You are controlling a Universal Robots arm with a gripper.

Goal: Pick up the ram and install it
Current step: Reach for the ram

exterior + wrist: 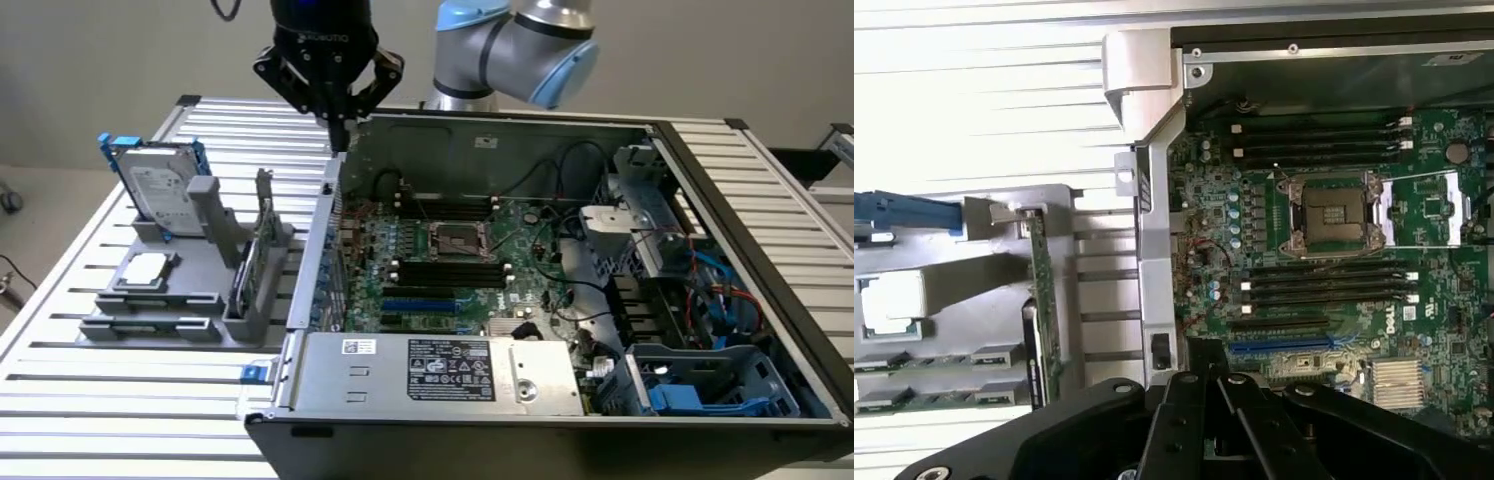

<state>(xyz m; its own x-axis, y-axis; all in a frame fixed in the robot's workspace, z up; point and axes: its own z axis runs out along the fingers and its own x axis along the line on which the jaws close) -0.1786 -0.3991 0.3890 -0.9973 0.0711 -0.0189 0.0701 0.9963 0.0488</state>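
Left to right, on the slatted tabletop (80, 400):
- grey holder (174, 325) near the exterior view's left edge. It carries the hard drive (158, 190) upright at the far end and the processor (147, 270) lying flat.
- ram (1044, 300) stands on its long edge in a groove on the holder's near side. Probably parked that way so its top edge is free to pinch from above. Not picked up yet. Its lower edge is sunk in the groove, and I can't make out its chips.
- gripper (340, 135) hangs above the case's far-left corner, well apart from the ram, pointing down. Jaws together, nothing between them.
- case (327, 260) lies open-side up, so the motherboard (534, 240) is reachable from above. The black memory slots (454, 272) sit beside the socket; none are populated.
- the case's near-right corner is cut off in the exterior view.
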